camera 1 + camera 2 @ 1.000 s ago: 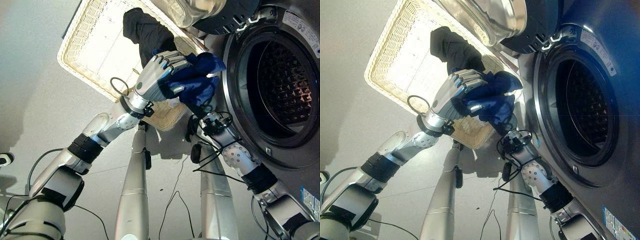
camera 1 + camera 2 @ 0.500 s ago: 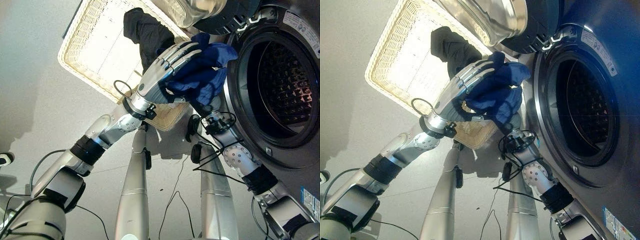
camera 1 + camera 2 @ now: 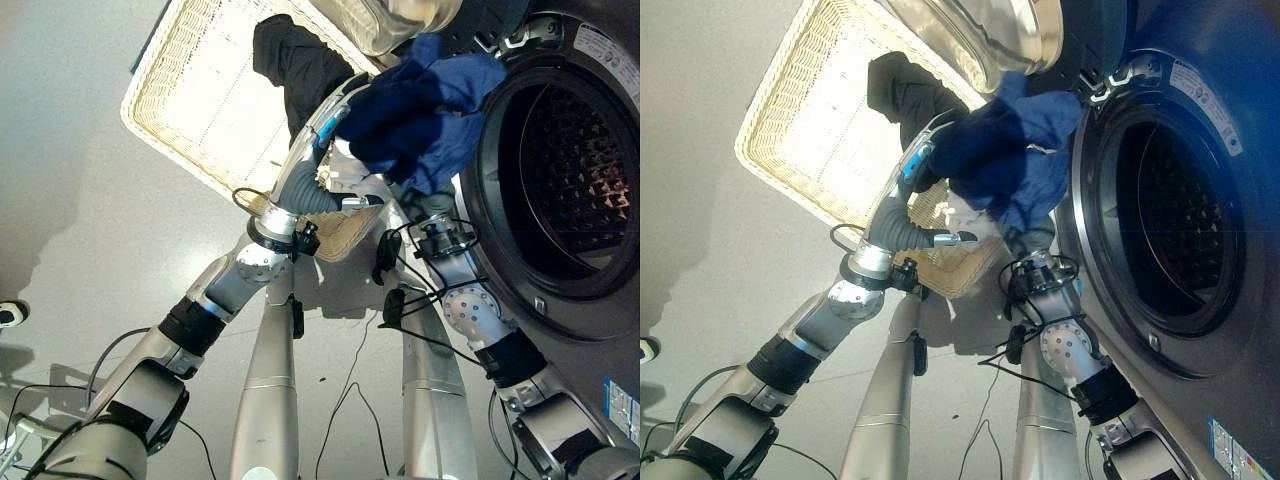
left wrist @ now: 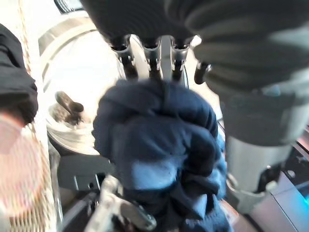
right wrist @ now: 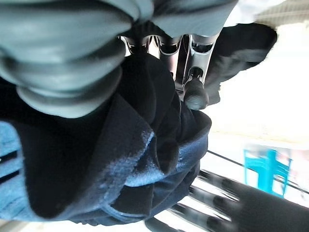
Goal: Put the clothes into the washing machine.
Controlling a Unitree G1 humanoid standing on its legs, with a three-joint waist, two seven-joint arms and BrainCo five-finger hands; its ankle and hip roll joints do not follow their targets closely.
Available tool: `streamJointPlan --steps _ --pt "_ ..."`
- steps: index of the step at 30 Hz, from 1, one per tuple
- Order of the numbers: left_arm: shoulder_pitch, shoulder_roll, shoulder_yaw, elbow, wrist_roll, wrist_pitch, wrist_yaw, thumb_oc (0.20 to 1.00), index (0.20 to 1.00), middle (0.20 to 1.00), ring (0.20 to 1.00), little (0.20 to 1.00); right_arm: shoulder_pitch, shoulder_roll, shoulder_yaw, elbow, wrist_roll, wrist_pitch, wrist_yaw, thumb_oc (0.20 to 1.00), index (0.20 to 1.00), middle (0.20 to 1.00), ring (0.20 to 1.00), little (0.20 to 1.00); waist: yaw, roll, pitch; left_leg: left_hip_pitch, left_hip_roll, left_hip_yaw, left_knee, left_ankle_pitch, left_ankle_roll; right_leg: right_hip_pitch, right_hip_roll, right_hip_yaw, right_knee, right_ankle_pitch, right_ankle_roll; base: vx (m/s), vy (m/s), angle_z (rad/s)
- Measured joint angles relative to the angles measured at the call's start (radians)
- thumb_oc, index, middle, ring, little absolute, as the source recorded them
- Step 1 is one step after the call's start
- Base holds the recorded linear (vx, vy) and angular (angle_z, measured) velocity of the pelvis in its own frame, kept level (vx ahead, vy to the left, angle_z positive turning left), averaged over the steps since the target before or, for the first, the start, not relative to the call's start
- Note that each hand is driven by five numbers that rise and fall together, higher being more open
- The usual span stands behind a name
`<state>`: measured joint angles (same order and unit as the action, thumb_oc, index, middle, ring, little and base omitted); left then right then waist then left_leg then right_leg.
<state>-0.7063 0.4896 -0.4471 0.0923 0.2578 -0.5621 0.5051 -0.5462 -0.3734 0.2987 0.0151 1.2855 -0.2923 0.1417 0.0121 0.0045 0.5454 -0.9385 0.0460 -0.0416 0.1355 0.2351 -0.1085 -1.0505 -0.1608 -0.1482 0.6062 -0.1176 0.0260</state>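
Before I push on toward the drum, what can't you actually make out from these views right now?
- Right robot hand: the blue garment covers it in both eye views; its wrist view is too close to read the grip.
- Left robot hand: fingers spread open, partly hidden by that garment.
- Washing machine drum: interior dark, contents unreadable; cut off by the right edge.
- Black garment in the wicker basket: partly behind the left robot hand.

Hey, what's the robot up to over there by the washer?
It is loading laundry. The left hand has opened, and the right hand carries a bundled blue garment, held up at the rim of the washing machine, whose door is open. The garment is not yet inside the drum. A black garment lies in the wicker basket on the floor beside the machine.
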Motion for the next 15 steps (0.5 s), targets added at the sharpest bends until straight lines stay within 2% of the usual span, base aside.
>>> streamJointPlan --steps 6,9,15 --pt "0.052 -0.004 0.067 0.007 0.013 -0.017 0.188 1.000 1.000 1.000 1.000 1.000 0.004 0.011 -0.014 0.015 0.000 0.004 -0.030 0.200 0.200 0.200 0.200 0.200 0.000 0.000 0.000 0.005 -0.001 -0.004 0.013 0.000 0.001 0.012 0.000 -0.001 0.002 0.000 0.000 0.00 0.000 0.00" --pt "0.054 -0.010 0.087 0.019 0.044 -0.017 0.293 1.000 1.000 1.000 1.000 1.000 0.002 0.018 -0.014 0.092 0.000 0.015 -0.061 0.200 0.200 0.200 0.200 0.200 0.002 0.000 0.000 0.013 -0.002 -0.005 0.013 -0.004 -0.004 0.019 -0.001 -0.001 0.003 -0.003 0.005 0.00 0.031 0.01" --pt "0.024 -0.007 0.098 0.192 0.083 0.006 0.416 1.000 1.000 1.000 1.000 1.000 0.007 0.011 -0.045 0.297 0.029 0.016 -0.104 0.200 0.200 0.200 0.200 0.200 -0.004 0.000 0.000 0.016 -0.001 -0.003 0.013 -0.006 -0.002 0.020 -0.001 0.002 -0.003 -0.003 0.005 0.00 0.060 -0.02"
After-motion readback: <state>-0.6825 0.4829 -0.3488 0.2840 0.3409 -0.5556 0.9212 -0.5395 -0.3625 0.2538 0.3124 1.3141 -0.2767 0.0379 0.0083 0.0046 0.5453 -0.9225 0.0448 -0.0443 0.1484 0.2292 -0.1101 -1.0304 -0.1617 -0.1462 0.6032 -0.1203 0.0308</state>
